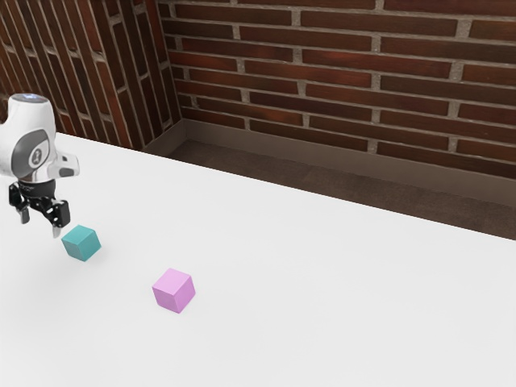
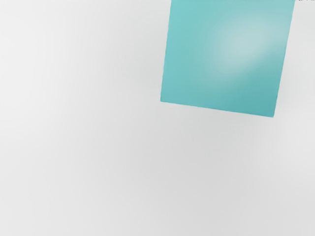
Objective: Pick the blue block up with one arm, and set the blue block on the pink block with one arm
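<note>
The gripper [image 1: 40, 221] hangs just above the table [image 1: 322, 274], its 2 black fingers spread with nothing between them. Just beside it, toward the exterior view's right, the blue block [image 1: 81, 243] rests flat on the table. It is a teal cube, so no axis is longer, and it sits turned with 1 corner edge toward the camera. In the wrist view its smooth top face [image 2: 226, 56] carries a soft sheen. The pink block [image 1: 174, 290], also a smooth cube, sits apart, farther right. Behind the matte white table is a brick wall [image 1: 339, 72].
</note>
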You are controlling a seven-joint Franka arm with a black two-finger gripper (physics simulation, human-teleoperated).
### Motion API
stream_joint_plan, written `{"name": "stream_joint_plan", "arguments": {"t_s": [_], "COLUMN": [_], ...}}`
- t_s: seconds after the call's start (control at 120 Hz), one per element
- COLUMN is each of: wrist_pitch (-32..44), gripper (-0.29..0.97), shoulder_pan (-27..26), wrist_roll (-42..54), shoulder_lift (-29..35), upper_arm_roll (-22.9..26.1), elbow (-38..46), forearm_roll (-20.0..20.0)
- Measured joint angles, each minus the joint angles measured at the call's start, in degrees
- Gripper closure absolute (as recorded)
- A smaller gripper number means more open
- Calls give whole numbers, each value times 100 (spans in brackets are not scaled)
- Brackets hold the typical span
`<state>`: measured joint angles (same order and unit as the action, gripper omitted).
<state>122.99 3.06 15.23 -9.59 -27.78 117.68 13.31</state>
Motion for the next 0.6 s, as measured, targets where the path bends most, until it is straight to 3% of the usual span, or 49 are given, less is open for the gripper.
{"name": "stream_joint_plan", "arguments": {"t_s": [0.6], "wrist_pitch": [544], "gripper": [0], "shoulder_pan": [117], "wrist_roll": [213], "shoulder_lift": [-1236], "upper_arm_roll": [151], "elbow": [-588], "forearm_roll": [-741]}}
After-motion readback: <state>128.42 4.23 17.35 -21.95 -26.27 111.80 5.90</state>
